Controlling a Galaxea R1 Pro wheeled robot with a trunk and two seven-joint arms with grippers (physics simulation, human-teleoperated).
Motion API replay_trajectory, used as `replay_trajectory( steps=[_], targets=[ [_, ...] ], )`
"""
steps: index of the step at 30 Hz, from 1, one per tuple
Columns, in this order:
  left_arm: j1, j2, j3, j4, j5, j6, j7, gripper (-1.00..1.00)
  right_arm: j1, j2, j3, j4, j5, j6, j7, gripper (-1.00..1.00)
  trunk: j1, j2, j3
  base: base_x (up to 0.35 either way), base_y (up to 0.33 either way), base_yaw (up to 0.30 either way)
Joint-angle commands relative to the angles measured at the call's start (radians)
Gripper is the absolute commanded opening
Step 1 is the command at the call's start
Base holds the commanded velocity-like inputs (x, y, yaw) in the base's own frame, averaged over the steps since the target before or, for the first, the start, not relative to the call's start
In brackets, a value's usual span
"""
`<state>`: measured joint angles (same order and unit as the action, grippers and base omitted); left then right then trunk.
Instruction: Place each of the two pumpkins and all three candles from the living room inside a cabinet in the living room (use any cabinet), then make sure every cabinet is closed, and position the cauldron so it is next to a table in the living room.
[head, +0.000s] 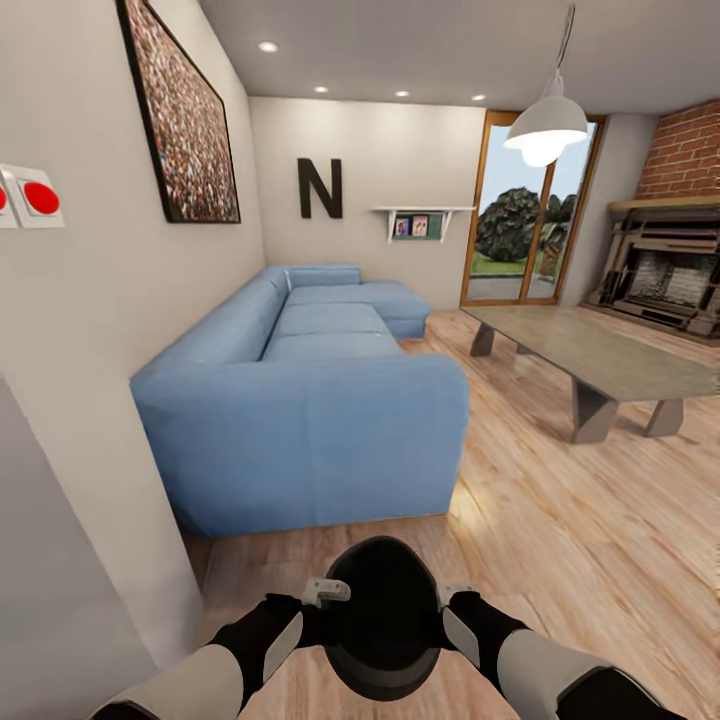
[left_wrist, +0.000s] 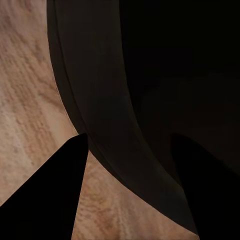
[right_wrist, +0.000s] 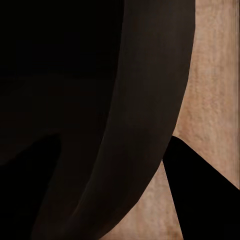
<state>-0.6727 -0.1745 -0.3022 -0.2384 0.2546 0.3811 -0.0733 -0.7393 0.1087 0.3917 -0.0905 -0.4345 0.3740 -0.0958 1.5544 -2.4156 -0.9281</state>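
I hold the cauldron (head: 383, 615) between my two arms, low in front of me, its wide black mouth facing up above the plank floor (head: 560, 520). My left fingers (head: 312, 600) pinch its rim from one side: in the left wrist view one fingertip (left_wrist: 47, 195) sits outside the dark wall (left_wrist: 107, 115) and the other inside the pot. My right fingers (head: 455, 603) pinch the opposite rim the same way, one fingertip (right_wrist: 202, 190) outside the curved wall (right_wrist: 145, 125) and the other inside.

Just ahead on my left stands the blue corner sofa (head: 310, 400), against the wall with the black letter N (head: 319, 187). The table (head: 590, 360) lies well apart from the cauldron, ahead to my right, its grey tabletop bare, near the brick fireplace (head: 670, 270). A white pendant lamp (head: 545, 125) hangs above it.
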Motion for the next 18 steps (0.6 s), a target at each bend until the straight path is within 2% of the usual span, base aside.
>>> replay_trajectory(
  steps=[1, 18],
  targets=[
    [-0.001, 0.0, -0.003, -0.001, -0.002, 0.004, 0.002, -1.0, 0.0, 0.0, 0.006, -0.004, -0.026, 0.005, -0.005, -1.0, 0.0, -0.001, 0.0, 0.0, 0.0, -0.174],
    [-0.001, 0.0, -0.003, -0.001, -0.002, 0.004, 0.002, -1.0, -0.001, 0.0, 0.006, -0.004, -0.026, 0.005, -0.005, -1.0, 0.0, -0.001, 0.006, 0.0, 0.0, -0.196]
  ],
)
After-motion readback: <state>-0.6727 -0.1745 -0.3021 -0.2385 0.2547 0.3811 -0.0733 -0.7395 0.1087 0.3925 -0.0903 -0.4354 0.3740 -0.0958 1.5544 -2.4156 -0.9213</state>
